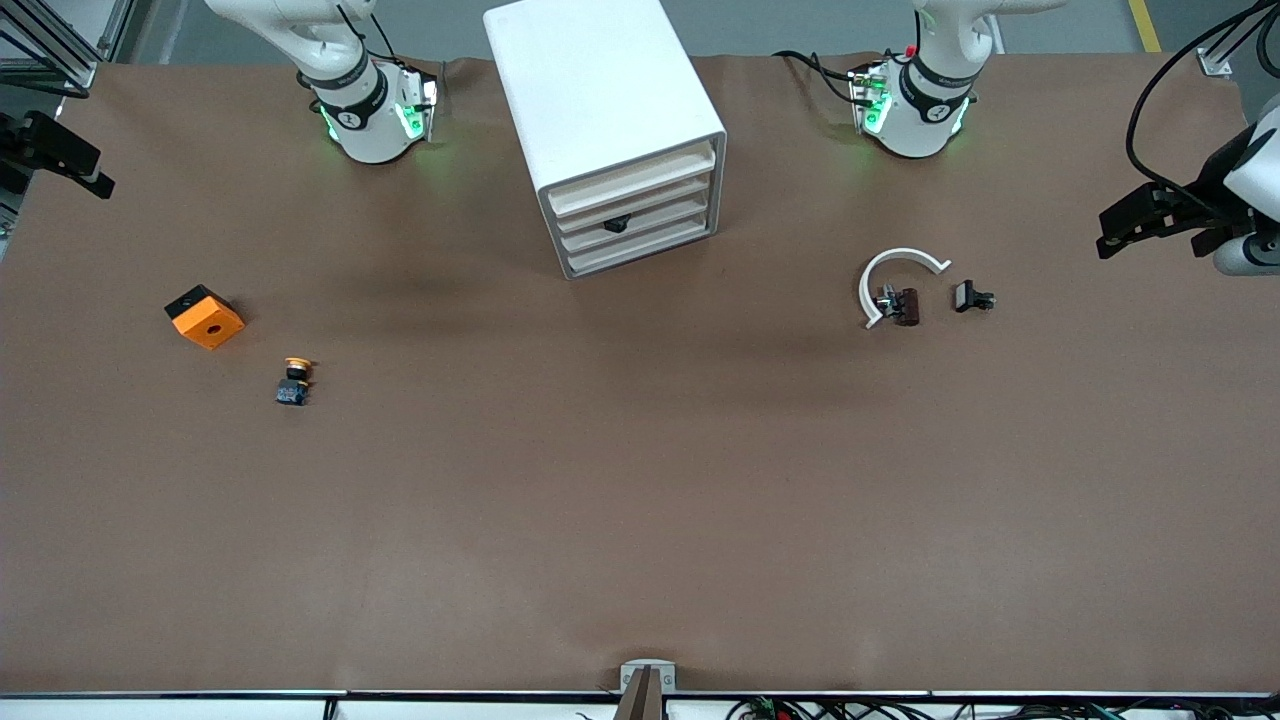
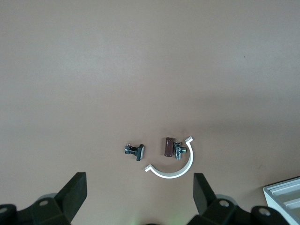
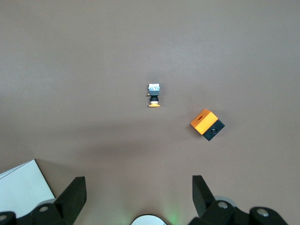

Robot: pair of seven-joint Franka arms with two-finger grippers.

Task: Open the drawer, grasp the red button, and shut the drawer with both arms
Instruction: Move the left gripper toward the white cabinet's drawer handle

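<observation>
Zero task steps showed as done. Drawer [image 1: 633, 224], w/ small black knob [image 1: 617, 224], sat flush and shut in the white cabinet [image 1: 600, 110], third of four fronts from the top. Red-capped button not visible anywhere; presumably inside the drawer, unconfirmed. Left to do: pull drawer, lift button out, push drawer shut using both arms.

Left gripper [image 2: 138, 197] hung parked high over its own end of the table, fingers [image 2: 75, 192] spread wide, holding nothing. Below it lay a white curved clip [image 2: 171, 168], a brown cylindrical part w/ metal screw [image 2: 169, 146] and a small black T-shaped fitting [image 2: 135, 150]; cabinet corner lay off to one side of it, well apart.

Right gripper [image 3: 138, 197] likewise parked high over its end, fingers [image 3: 75, 192] spread wide, empty. Below it: orange cube [image 3: 206, 124] w/ black base and round hole, plus a yellow-capped button [image 3: 153, 96] on its side. Neither is the target. Both arms waiting, neither near the knob.

Materials: cabinet smooth matte white plastic, boxy, rounded edges; drawer fronts slim, slatted in look. Table cover [image 1: 640, 500] brown, matte, faintly creased. Grippers black, hard, angular. Clip glossy, C-shaped.
</observation>
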